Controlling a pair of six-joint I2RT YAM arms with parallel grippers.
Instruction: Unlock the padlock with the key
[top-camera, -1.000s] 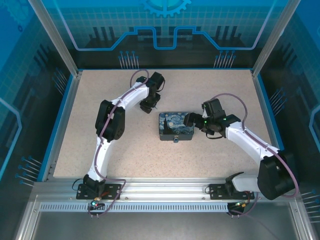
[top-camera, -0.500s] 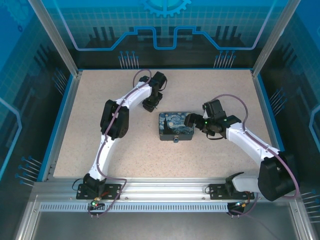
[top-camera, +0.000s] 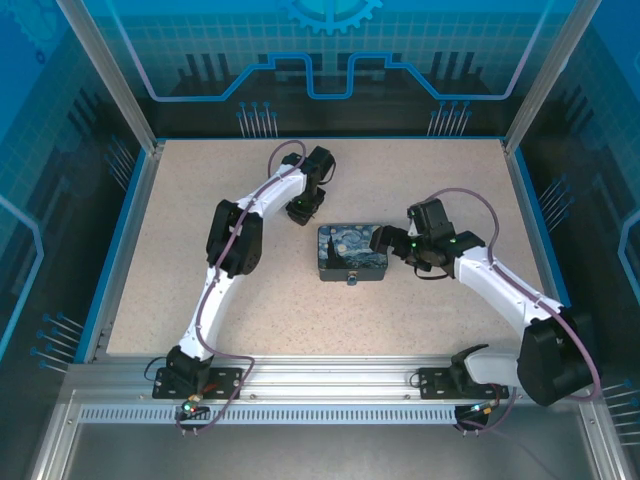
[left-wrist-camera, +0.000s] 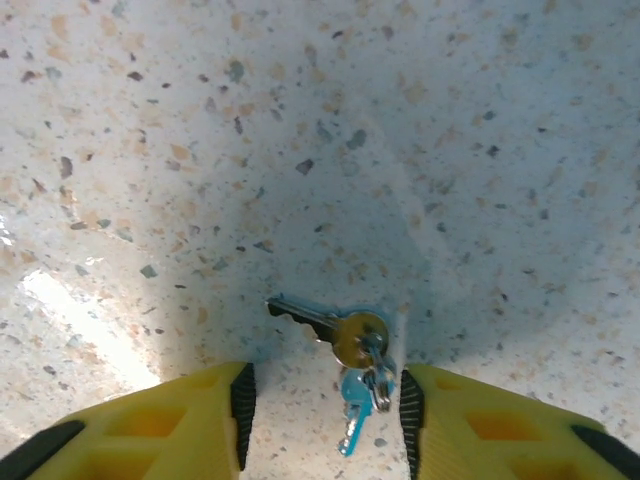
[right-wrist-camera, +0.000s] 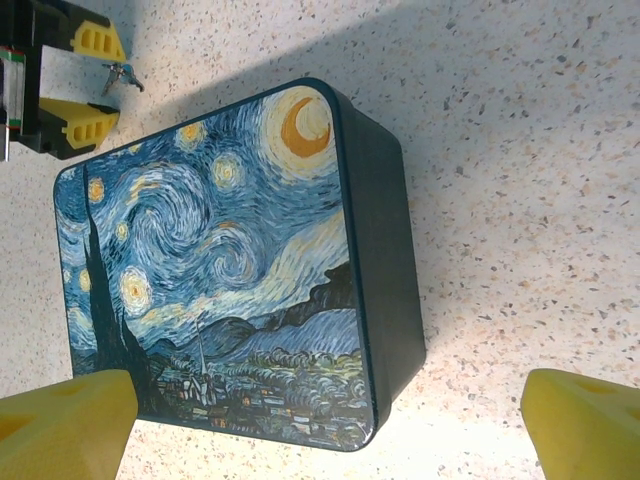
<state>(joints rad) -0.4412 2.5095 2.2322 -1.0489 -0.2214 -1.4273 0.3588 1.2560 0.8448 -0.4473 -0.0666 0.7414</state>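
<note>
Your left fingers (left-wrist-camera: 190, 425): partly open and closing, low over the desk (left-wrist-camera: 450, 130), gripping nothing; key (left-wrist-camera: 330, 330): flat on the desk between their tips, on a ring (left-wrist-camera: 378, 372) with a second key (left-wrist-camera: 350, 415); your right fingers (right-wrist-camera: 65, 425): released, parted toward the painted box (right-wrist-camera: 230, 260), holding nothing; padlock (top-camera: 352, 280): small speck against the box's near side.

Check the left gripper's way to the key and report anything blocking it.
Nothing visible blocks it. In the left wrist view the key lies flat on the table just ahead of the left gripper, whose jaws stand open. A second key on the same ring lies between them.
</note>
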